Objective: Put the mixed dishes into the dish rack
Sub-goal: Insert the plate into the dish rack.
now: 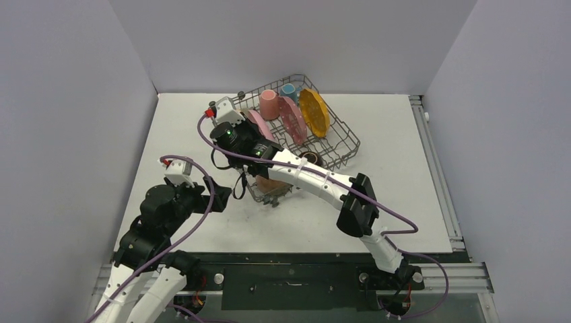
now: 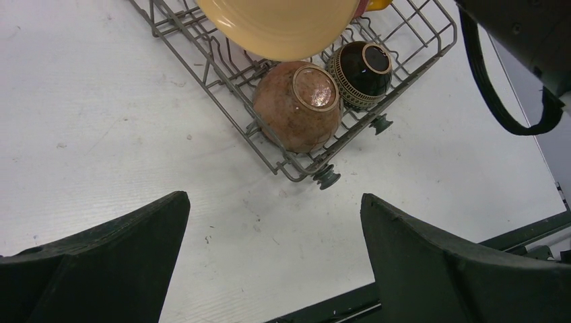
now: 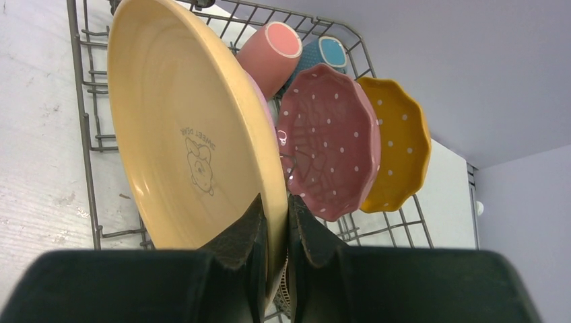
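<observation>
The right gripper is clenched on the rim of a cream plate, one finger on each face, so the plate hangs on edge. That suits the job: a plate held upright can drop between the tines of the rack without being turned. It hangs over the rack's near-left part, face-on to the pink dotted plate, which stands on edge beside an orange plate. I judge the cream plate is meant for the next free slot in that row. Whether its lower rim already touches the wires, I cannot tell. Behind the plates a pink cup and a blue cup lie tilted at the far end.

The left gripper is spread wide and empty, hovering over the bare table just short of the rack's corner, out of the other arm's way.

Only the right wrist view shows the pinch itself and the bear print on the plate's face. The left wrist view alone shows a reddish bowl and a dark bowl lying bottom-up, touching, in the rack's corner under the plate. The overhead view hides part of both bowls behind the right arm, but shows how that arm reaches across toward the left.
</observation>
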Robot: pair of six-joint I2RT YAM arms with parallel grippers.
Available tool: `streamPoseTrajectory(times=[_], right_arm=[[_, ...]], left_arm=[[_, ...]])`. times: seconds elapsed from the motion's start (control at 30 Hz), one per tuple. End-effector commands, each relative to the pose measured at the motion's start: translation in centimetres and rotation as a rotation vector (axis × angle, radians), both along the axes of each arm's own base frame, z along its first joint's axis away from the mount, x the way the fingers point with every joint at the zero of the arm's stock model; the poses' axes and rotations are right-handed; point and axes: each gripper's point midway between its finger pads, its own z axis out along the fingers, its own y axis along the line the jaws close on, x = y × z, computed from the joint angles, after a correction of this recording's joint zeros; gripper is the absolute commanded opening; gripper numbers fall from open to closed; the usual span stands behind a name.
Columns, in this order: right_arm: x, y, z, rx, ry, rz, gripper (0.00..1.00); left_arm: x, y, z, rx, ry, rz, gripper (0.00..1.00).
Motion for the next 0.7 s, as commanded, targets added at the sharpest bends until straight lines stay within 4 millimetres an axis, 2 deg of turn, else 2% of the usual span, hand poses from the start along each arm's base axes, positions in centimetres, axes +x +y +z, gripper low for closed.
streamPoseTrajectory(times=[0.0,0.37,0.67], right_arm=[[1.1,0.7,1.9,0.084,-0.040,-0.002,0.00],[1.8,2.2,-1.2,0.091,-0.001,0.018,0.00],[2.4,2.6,-3.1,0.099,0.025,0.016,0.00]], left_arm=[[0.6,0.4,1.4,-0.024,-0.051,0.036,0.96],[0.7,0.6,1.3,-0.022,-0.048,0.048,0.96],[0.7,0.7,1.3,-0.022,-0.049,0.052,0.96]])
